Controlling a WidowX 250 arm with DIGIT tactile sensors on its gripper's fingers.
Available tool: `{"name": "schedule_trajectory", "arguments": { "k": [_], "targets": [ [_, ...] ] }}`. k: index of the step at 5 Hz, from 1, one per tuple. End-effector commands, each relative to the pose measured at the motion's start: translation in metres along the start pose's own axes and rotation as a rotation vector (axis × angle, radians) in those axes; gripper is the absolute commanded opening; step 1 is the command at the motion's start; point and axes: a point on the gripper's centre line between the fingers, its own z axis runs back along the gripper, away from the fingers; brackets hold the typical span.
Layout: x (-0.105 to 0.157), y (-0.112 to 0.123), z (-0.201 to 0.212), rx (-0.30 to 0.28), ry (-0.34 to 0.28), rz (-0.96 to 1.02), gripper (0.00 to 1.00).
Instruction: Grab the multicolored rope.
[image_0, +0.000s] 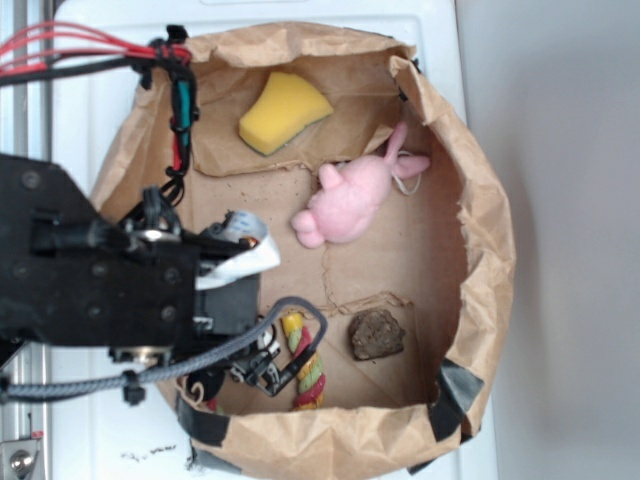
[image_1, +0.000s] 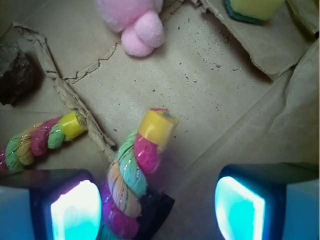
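In the exterior view a brown paper bag (image_0: 480, 200), its rim rolled down into a round wall, sits on a white surface (image_0: 100, 110). The black arm (image_0: 90, 270) reaches in from the left, trailing red wires (image_0: 60, 45) and a grey cable (image_0: 150, 372). The gripper (image_0: 268, 360) hangs low at the near left of the bag floor, right at the rope (image_0: 306, 375), whose yellow end and red, yellow and green twist show just right of the fingers; this view does not show how wide the jaws stand. A dark rock (image_0: 377, 334) lies a little right of the rope, a pink plush (image_0: 352, 195) lies in the middle, and a yellow sponge (image_0: 282, 110) rests at the far side. In the wrist view the two fingertips (image_1: 75, 210) glow cyan at the bottom corners, spread wide apart and holding nothing. The rope (image_1: 135, 170) lies bent on the bag floor (image_1: 210, 100): one yellow-capped end rises between the pads, nearer the left one, and whether it touches that pad I cannot tell; the other yellow-capped stretch runs off to the left. The rock (image_1: 15, 72) sits at the left edge, the plush (image_1: 135, 22) at the top, and the sponge (image_1: 252, 7) at the top right.
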Motion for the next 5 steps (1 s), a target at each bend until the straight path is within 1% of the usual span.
{"name": "schedule_trajectory", "arguments": {
  "k": [1, 2, 3, 4, 5],
  "targets": [
    [0.001, -0.020, -0.001, -0.037, 0.004, 0.017, 1.00],
    [-0.002, -0.030, -0.013, -0.030, -0.020, 0.027, 1.00],
    [-0.003, -0.034, -0.016, -0.029, -0.010, 0.025, 1.00],
    [-0.004, -0.033, -0.015, -0.025, -0.004, 0.044, 0.79],
    [-0.003, -0.032, -0.012, -0.021, -0.005, 0.058, 0.00]
  ]
}}
